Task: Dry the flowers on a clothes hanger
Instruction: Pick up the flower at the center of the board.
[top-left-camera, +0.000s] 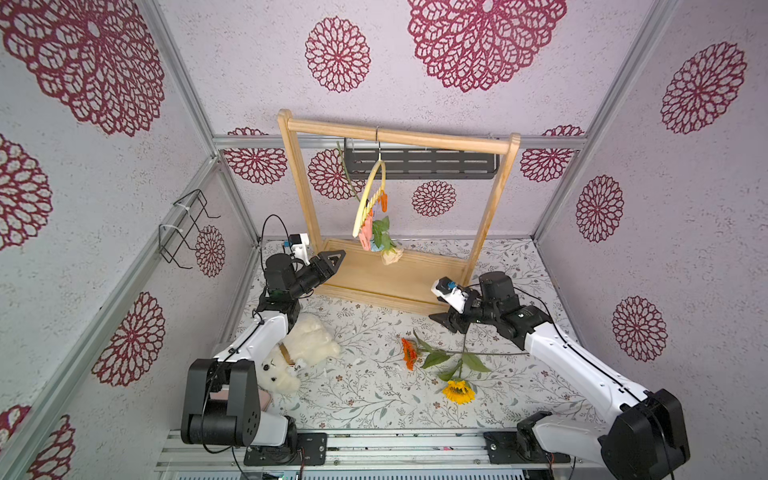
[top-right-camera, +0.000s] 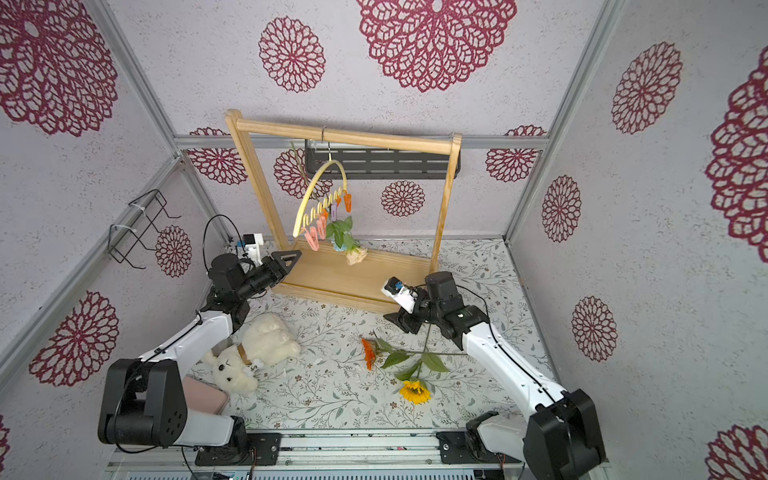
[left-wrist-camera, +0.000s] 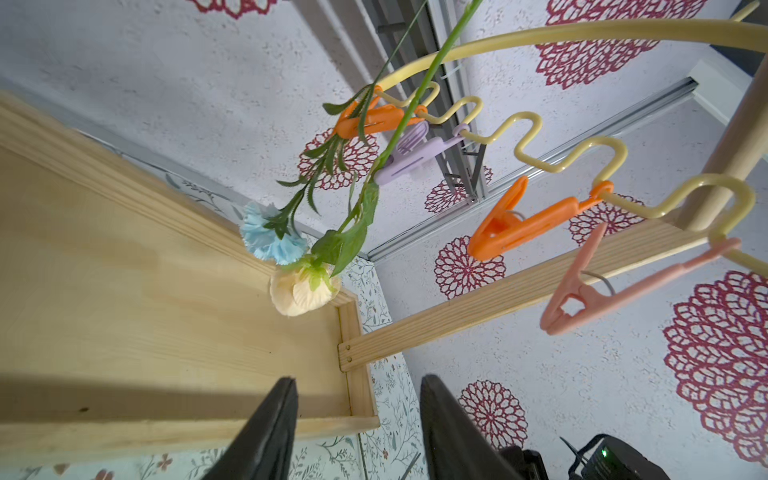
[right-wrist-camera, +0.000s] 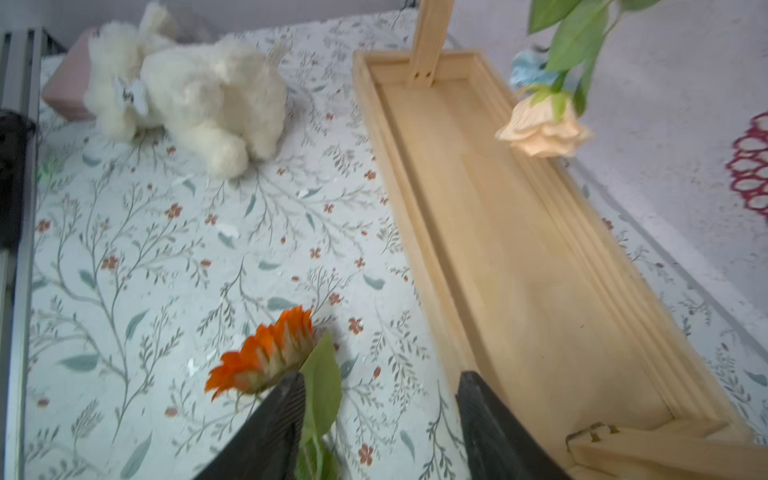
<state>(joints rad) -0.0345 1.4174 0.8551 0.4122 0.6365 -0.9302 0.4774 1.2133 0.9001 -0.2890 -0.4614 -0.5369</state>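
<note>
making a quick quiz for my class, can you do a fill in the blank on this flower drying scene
The number of flowers hanging from the clothes hanger is ____.
The peach rose hangs with its head pointing ____.
The yellow flower lying on the mat is a ____.
The clothes hanger hooks over the top bar of a rack made of ____.
Missing words: two; down; sunflower; wood.
</note>
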